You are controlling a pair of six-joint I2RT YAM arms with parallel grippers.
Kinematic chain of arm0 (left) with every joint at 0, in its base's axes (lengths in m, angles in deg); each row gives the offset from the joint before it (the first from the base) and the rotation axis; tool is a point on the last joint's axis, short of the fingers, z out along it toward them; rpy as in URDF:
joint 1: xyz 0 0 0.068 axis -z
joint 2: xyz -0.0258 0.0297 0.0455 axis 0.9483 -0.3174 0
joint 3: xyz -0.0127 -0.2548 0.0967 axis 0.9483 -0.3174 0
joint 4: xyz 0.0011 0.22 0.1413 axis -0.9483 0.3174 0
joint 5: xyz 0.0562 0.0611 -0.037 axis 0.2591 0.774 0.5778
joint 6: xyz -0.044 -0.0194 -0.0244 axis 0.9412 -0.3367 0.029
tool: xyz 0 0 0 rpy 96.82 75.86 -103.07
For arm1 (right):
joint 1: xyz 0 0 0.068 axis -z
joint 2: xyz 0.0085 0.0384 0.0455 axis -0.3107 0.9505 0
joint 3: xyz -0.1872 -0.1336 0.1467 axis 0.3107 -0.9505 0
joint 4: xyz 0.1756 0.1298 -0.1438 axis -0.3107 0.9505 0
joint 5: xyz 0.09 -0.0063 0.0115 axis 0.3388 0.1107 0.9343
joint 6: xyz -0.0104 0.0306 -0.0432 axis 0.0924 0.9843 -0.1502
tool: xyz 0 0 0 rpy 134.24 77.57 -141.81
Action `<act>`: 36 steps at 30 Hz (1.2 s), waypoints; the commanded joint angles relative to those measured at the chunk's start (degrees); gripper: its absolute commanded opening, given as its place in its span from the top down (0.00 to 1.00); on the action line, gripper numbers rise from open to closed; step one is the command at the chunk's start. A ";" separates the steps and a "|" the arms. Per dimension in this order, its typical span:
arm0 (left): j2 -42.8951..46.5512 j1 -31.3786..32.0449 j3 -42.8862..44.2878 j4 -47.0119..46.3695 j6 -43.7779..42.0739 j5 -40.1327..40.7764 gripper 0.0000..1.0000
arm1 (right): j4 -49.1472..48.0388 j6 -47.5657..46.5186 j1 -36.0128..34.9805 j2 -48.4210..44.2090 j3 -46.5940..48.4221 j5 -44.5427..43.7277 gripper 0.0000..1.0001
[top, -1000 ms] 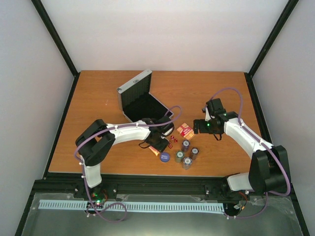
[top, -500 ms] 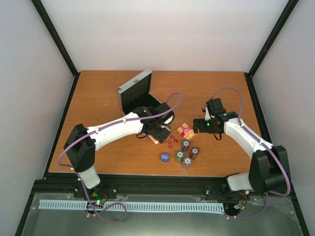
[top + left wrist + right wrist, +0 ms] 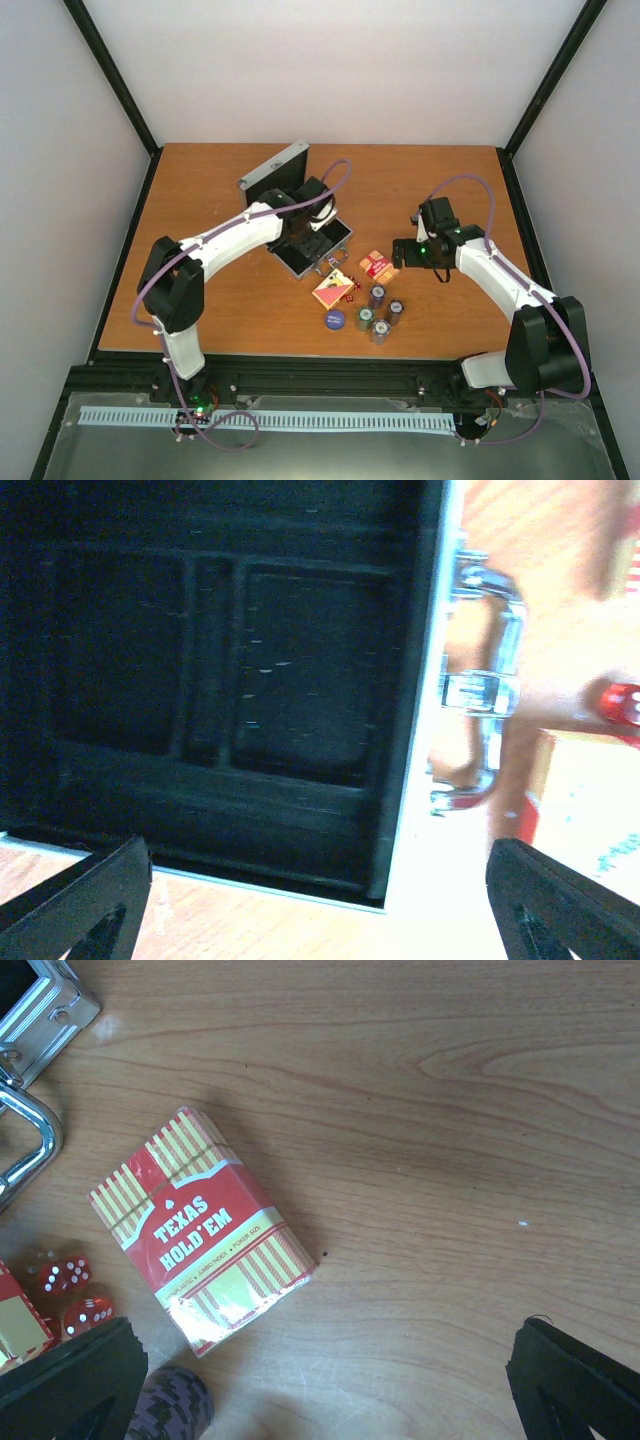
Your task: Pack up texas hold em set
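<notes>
Left tool (image 3: 315,870) spread, empty, over open case (image 3: 272,172); compartments (image 3: 310,670) look bare. One deck (image 3: 333,290) on tabletop (image 3: 200,300) just beside case front. Right tool (image 3: 325,1335) spread above 2nd deck (image 3: 205,1230). Risk: if both arms reach nr chip stacks (image 3: 378,296) they cd collide, topple them.

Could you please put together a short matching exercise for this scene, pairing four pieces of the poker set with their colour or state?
Things:
1. metal case
2. Texas Hold'Em deck
3. round disc
4. dice

Descriptions:
A. red and yellow, lying flat on the table
B. small, red with white pips
C. silver, open with the lid raised
D. blue, left of the chip stacks in the top view

Pairs: 1-C, 2-A, 3-D, 4-B
</notes>
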 commanded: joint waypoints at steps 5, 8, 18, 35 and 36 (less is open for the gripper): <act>3.69 6.42 -1.14 4.23 7.51 -12.43 0.00 | 0.69 -0.14 -0.44 0.02 0.53 -0.09 0.00; 3.75 9.36 -3.42 3.84 12.45 -13.74 0.00 | 0.44 -0.14 -0.45 0.14 -0.21 0.11 0.00; 1.07 11.89 -10.43 -4.91 17.64 -10.39 0.00 | 0.41 -0.40 -0.43 -0.14 -0.70 1.46 0.00; -4.71 12.27 -11.80 -9.63 16.81 -10.23 0.00 | 0.14 -0.71 -0.40 -0.19 -1.25 2.43 0.00; -4.91 12.26 -11.95 -9.89 16.69 -10.43 0.00 | 0.16 -0.75 -0.43 -0.17 -1.18 2.42 0.00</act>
